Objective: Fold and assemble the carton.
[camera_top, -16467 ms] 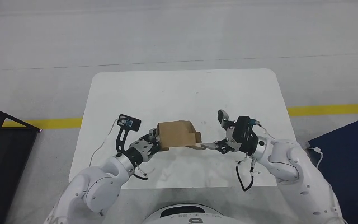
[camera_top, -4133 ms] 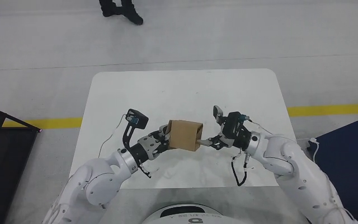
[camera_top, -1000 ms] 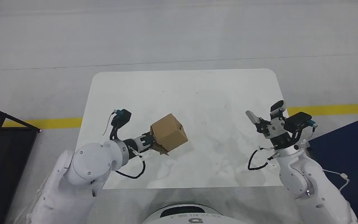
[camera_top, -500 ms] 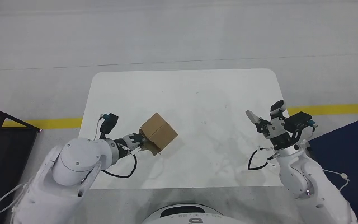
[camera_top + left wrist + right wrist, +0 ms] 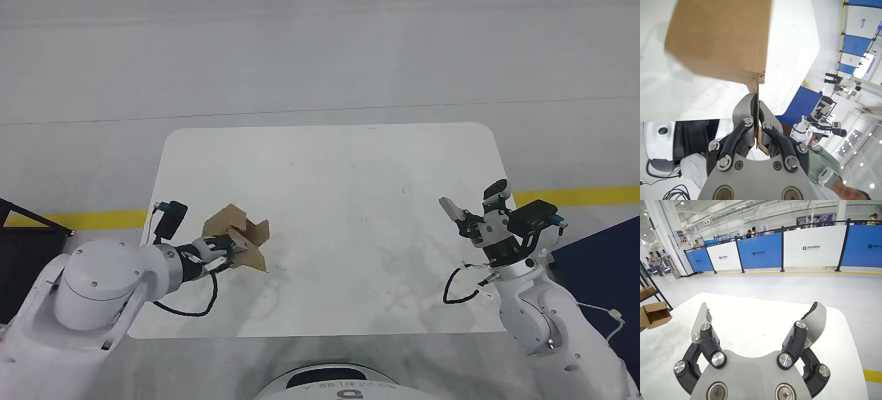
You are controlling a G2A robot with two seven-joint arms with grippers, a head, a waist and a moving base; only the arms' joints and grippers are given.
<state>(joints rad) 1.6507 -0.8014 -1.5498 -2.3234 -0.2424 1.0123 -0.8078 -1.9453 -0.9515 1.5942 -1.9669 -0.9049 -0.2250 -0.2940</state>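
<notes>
Left gripper (image 5: 757, 100): jaws pressed together on a flap of the carton (image 5: 719, 37), the thin cardboard edge running straight down between the pads. The box body sits just beyond the fingertips. From above, the carton (image 5: 237, 232) is out at the nine o'clock edge of the table (image 5: 350, 170), open mouth up, flaps splayed. It hangs clear of the tabletop. Right gripper (image 5: 471, 200) hovers at the three o'clock edge, jaws spread wide with bare table between them, well apart from the carton.
</notes>
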